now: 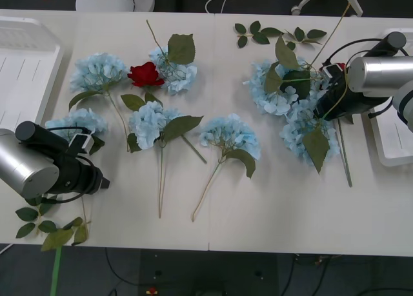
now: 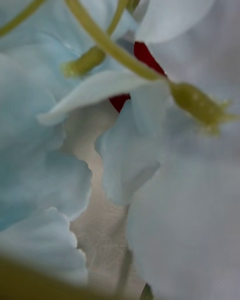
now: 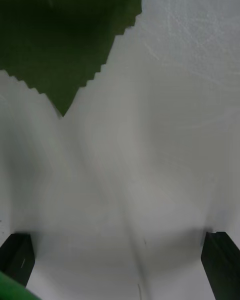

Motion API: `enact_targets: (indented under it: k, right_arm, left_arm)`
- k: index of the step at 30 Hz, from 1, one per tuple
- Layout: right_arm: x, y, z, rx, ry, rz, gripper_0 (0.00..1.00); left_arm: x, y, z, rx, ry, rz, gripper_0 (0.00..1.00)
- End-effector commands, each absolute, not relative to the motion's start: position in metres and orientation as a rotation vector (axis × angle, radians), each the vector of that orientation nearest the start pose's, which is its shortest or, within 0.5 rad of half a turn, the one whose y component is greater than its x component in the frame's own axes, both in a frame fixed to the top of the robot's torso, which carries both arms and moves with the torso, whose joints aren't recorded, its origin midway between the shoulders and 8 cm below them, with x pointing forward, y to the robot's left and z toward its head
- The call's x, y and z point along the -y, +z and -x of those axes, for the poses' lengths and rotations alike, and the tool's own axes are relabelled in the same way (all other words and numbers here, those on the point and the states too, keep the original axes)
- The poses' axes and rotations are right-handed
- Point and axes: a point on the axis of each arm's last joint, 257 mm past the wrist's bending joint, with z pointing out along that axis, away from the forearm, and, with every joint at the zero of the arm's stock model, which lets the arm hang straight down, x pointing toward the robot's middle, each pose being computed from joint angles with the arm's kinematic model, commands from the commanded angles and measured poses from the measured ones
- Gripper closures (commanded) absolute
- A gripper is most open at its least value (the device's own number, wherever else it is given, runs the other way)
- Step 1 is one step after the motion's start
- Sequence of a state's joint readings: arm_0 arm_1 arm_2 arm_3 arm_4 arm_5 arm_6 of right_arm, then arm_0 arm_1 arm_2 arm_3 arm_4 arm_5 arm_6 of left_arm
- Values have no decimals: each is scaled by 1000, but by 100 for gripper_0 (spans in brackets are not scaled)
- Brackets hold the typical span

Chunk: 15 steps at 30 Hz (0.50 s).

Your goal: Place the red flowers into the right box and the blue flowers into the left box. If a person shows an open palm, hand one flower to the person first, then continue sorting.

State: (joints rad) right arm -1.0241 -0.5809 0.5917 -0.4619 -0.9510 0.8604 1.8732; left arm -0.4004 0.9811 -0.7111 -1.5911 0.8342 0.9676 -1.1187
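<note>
The surface [image 1: 271,206] is matt white laminate, faintly scuffed. Blue flowers [image 1: 230,136] have soft, cloth-like petals; the rose [image 1: 145,74] looks velvety. Stems [image 2: 95,32] seem smooth plastic. Both arms wear brushed, satin metal sleeves [image 1: 381,73]. The fingers [image 3: 220,260] are dull black.

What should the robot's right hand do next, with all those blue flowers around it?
Probably close its fingers on the red flower peeking behind the blue flowers, since the right gripper is buried among petals. The left gripper is starting to close by the table's near-left edge.
</note>
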Motion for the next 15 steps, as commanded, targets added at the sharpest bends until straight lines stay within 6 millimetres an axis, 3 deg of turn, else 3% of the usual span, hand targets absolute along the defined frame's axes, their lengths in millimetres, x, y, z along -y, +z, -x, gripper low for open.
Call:
enact_targets:
  k: [1,3,6,10,13,15]
  right_arm:
    - [328,-273,-646,-2533,-144,376,0]
    - [328,-274,-646,-2534,-151,382,3]
    - [331,-274,-646,-2536,-167,391,32]
    - [332,-276,-646,-2533,-181,400,42]
    - [335,-279,-644,-2539,-188,394,62]
    - [336,-279,-645,-2536,-188,391,84]
  left_arm:
    - [-304,-376,-450,-2688,-9,-337,93]
    - [-306,-376,-451,-2686,2,-342,100]
    - [-308,-376,-452,-2680,14,-357,100]
    - [-309,-376,-453,-2677,22,-364,100]
    - [-310,-375,-454,-2673,31,-368,100]
    - [-310,-375,-454,-2672,33,-369,100]
